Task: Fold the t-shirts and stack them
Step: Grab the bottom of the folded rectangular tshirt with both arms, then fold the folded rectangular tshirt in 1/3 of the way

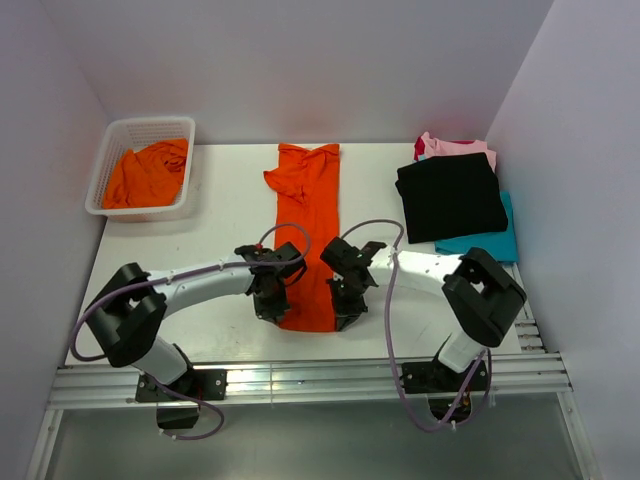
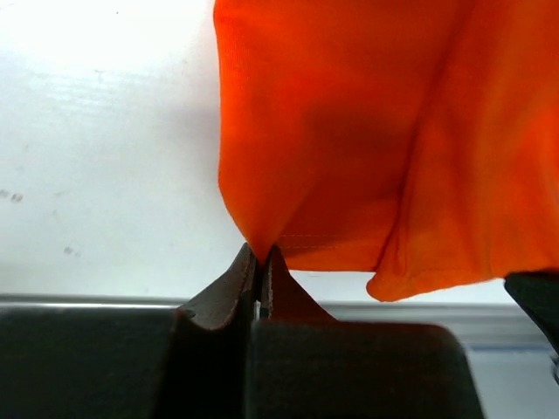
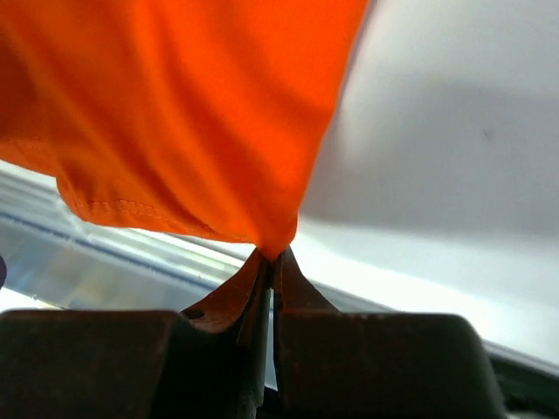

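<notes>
Top external view: a long bright orange fabric t-shirt [image 1: 308, 225] lies folded lengthwise into a narrow strip down the middle of the white worktop [image 1: 230, 215]. Its collar end (with a sleeve bunched out to the left) points toward the far wall and its hem toward the arms. The left hand [image 1: 268, 310] sits at the hem's left corner and the right hand [image 1: 343, 315] at its right corner, both arms curving in from the sides.

From the left wrist, the left hand's dark fingers [image 2: 218, 301] are pressed together on a small pinch of the orange cloth, right at the corner where the stitched hem line shows. The fabric fans up and away from that pinch, with a loose fold hanging to the right.

From the right wrist, the right hand's fingers [image 3: 301, 292] are likewise closed tight on a corner of the same shirt, the hem stitching running off to the left.

A white plastic mesh basket [image 1: 112, 140] stands in the far left corner and holds crumpled orange t-shirts [image 1: 148, 175]. At the far right a folded black t-shirt [image 1: 450, 195] lies on top of a teal t-shirt [image 1: 492, 243], with a pink t-shirt [image 1: 455, 147] showing at the pile's far edge.
</notes>
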